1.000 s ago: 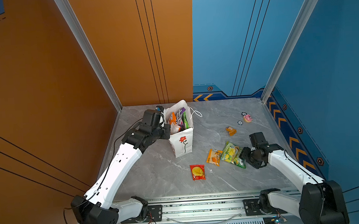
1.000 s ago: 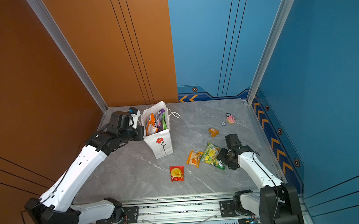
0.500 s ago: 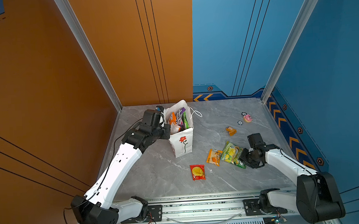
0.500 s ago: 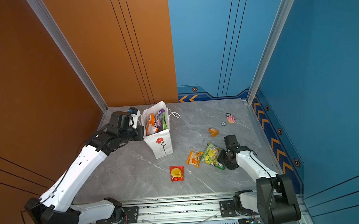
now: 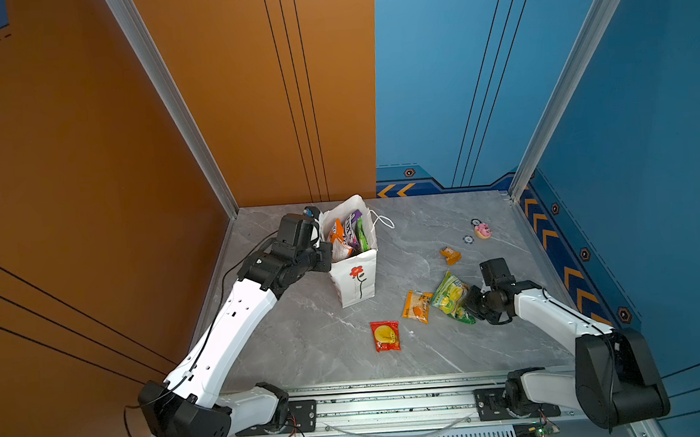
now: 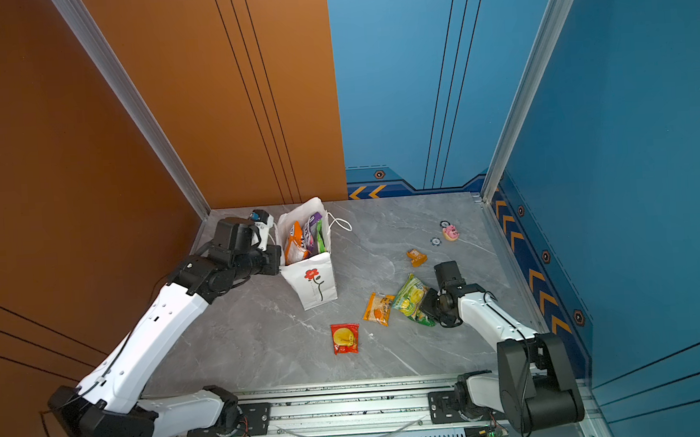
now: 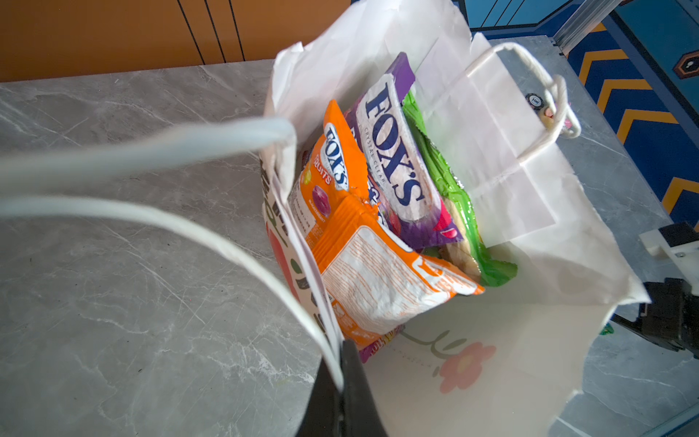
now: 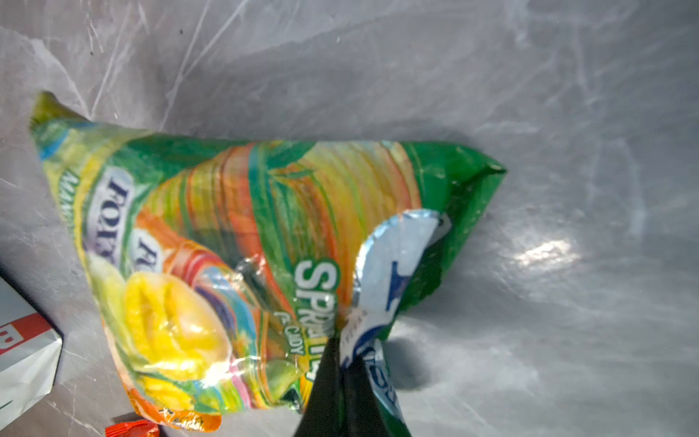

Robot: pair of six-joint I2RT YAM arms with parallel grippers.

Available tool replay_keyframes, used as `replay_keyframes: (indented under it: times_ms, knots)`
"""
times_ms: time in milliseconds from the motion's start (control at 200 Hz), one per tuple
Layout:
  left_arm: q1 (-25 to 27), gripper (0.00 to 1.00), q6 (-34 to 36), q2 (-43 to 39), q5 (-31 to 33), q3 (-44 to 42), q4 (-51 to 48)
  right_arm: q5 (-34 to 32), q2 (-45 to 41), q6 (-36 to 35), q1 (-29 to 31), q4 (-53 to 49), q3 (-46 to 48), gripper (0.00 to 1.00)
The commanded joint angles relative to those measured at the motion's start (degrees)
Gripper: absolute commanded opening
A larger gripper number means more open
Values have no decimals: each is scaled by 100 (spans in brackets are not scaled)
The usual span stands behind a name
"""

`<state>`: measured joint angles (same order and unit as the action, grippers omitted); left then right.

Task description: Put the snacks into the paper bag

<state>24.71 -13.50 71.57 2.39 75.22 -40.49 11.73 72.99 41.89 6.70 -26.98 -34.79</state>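
The grey marble surface (image 5: 305,334) lies between orange and blue walls. The paper bag (image 5: 358,281) stands upright at its back left, with a purple packet (image 7: 393,159) and others inside. The left end effector (image 7: 340,363) is clamped on the bag's rim by a cord handle. The right end effector (image 8: 342,352) is pinched on an edge of the green-yellow packet (image 5: 449,296), just beside an orange packet (image 5: 417,306). A red packet (image 5: 385,336) lies near.

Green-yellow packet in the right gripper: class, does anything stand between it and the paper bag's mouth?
Nothing upright. The green-yellow packet, pinched by the right gripper, has only a flat orange packet lying toward the paper bag.
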Motion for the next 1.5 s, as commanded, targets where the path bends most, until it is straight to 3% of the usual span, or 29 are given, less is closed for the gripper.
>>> replay_keyframes:
  times_ms: [0, 801, 1497]
  knots:
    - [5, 0, 22, -105, 120, 37, 358, -193, -105, 4, 43, -305, 126, 1]
    - [6, 0, 18, -126, 139, 37, 358, -955, -1420, 227, 167, -958, -353, 0]
    - [34, 0, 23, -147, 110, 37, 358, -1339, -1517, 321, 699, -1099, -1362, 0]
